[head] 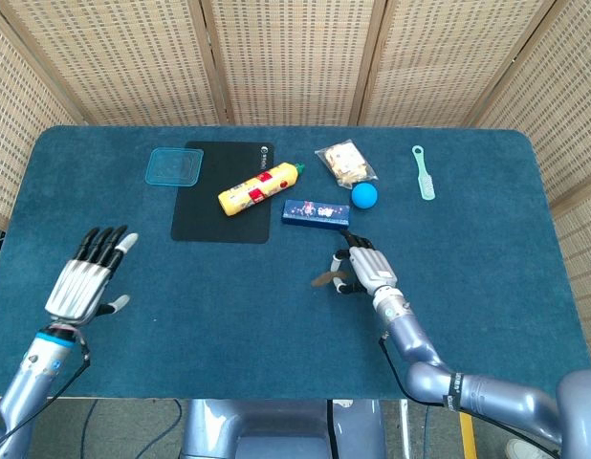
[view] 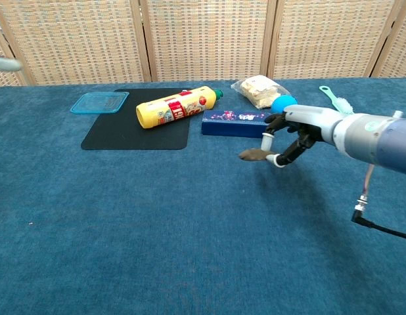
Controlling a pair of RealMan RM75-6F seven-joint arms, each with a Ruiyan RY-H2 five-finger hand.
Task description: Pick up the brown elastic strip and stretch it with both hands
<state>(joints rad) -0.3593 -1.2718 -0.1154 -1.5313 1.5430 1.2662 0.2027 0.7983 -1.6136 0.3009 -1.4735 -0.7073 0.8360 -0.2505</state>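
Tabletop (head: 487, 239): one, blue napped cloth. Mat (head: 214, 206): one, black, flat, rectangular. Left hand (head: 83, 282): fingers spread, holding nothing. Right hand (head: 362, 270): pinched the strip. Yellow bottle (head: 259, 186): one, red label, unreadable. Brown elastic strip (view: 252, 155): one, small, raised above the cloth near the blue box (view: 237, 123).

Bare cloth between hands; blue box (head: 316, 213) beside right hand (head: 365, 271).

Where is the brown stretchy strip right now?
The strip is pinched in the right hand, lifted off the table just in front of the blue box, near the middle of both views.
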